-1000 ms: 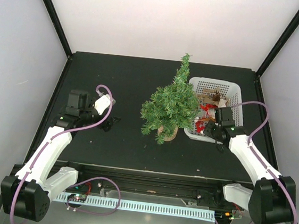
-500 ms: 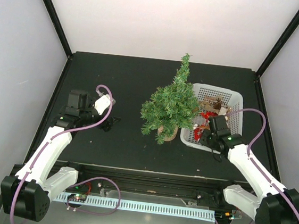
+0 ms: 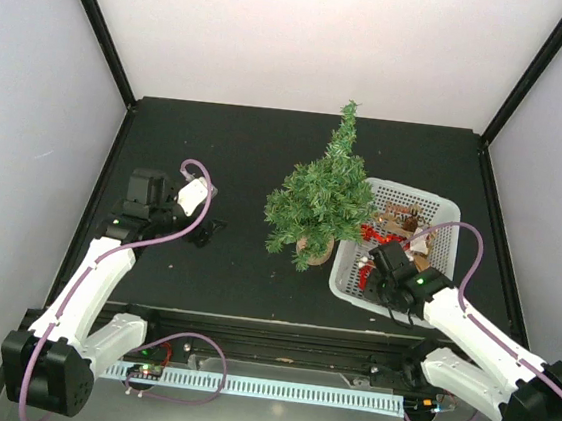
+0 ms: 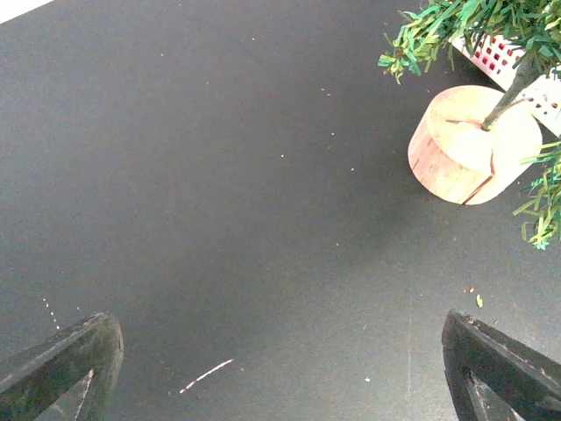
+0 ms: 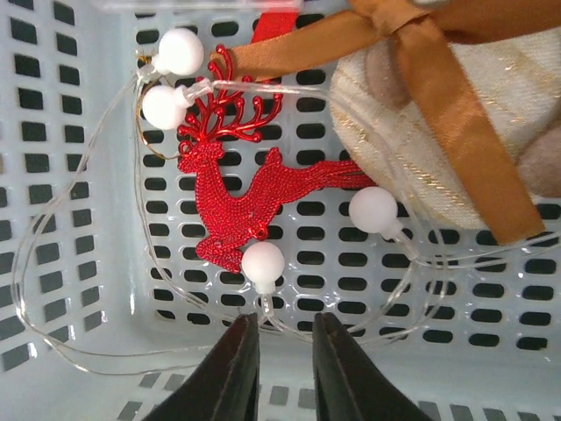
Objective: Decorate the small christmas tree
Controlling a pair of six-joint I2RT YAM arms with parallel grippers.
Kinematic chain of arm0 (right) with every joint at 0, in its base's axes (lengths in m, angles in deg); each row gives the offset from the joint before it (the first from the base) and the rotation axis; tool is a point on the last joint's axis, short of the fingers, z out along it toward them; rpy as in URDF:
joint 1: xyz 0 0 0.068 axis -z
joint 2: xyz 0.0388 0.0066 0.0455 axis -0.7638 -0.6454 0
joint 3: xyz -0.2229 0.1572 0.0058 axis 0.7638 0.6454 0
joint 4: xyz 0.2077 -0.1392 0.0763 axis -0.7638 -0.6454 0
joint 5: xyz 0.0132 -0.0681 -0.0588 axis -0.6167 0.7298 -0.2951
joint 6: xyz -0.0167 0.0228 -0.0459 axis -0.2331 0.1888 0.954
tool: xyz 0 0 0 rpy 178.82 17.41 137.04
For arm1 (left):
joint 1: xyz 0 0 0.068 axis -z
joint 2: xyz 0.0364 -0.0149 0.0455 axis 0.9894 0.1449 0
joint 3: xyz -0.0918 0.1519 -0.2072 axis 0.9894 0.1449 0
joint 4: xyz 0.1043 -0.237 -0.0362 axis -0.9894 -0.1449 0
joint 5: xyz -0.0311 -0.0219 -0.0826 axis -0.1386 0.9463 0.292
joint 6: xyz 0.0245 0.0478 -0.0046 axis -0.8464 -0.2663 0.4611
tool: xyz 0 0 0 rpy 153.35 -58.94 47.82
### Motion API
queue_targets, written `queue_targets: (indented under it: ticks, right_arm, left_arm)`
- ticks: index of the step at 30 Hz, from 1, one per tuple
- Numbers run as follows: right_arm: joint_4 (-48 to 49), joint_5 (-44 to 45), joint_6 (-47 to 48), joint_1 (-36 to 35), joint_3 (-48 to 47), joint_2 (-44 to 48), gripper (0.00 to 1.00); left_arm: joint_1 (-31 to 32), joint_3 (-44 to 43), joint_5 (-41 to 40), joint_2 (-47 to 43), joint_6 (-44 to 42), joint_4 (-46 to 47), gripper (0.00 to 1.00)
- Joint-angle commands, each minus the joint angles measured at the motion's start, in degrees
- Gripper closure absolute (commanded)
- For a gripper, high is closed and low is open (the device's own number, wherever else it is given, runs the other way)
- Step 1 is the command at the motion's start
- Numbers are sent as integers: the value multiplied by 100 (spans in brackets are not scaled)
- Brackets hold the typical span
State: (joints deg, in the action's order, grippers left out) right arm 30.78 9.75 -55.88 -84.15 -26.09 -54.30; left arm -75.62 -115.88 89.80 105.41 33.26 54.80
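Observation:
The small christmas tree point(image 3: 321, 197) stands mid-table on its round wooden base point(image 4: 473, 145); no ornament shows on it. The white basket point(image 3: 343, 269) sits right of it, skewed. Inside lie a red reindeer ornament point(image 5: 245, 193), a clear light string with white bulbs point(image 5: 263, 263) and a cream fabric ball with a brown ribbon point(image 5: 456, 132). My right gripper point(image 5: 285, 351) is slightly open against the inside of the basket's near wall point(image 5: 88, 368), with the string's wire at its tips. My left gripper point(image 4: 280, 386) is open and empty above bare table, left of the tree.
Dark mat covers the table point(image 3: 218, 144), with black frame posts at the back corners. The tree's low branches point(image 4: 465, 22) overhang the basket's left edge point(image 4: 500, 57). Small debris lies on the mat near the left gripper.
The right gripper has pulled back toward the near edge, and the basket has slid and turned with it. The left arm and the tree have not moved.

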Motion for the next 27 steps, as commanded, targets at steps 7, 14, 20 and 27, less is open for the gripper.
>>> queue_targets:
  ticks: [7,14,20,27]
  right_arm:
    - [-158,985,-839,-67,-1006,-263,70]
    - [-1714,1758,-1636,575,-2646,-2428,75]
    - [-1509,1473,-1664,1410,-2241,-2319,79]
    - [-1667,1726,-1854,1959,-1758,-1611,82]
  left_arm:
    - [-28,-137,-11,40,-13,-14,1]
    - [-31,-127,-125,27,27,3,1]
    - [-25,-135,-94,10,27,-12,1]
    - [-27,-135,-64,51,18,-3,1]
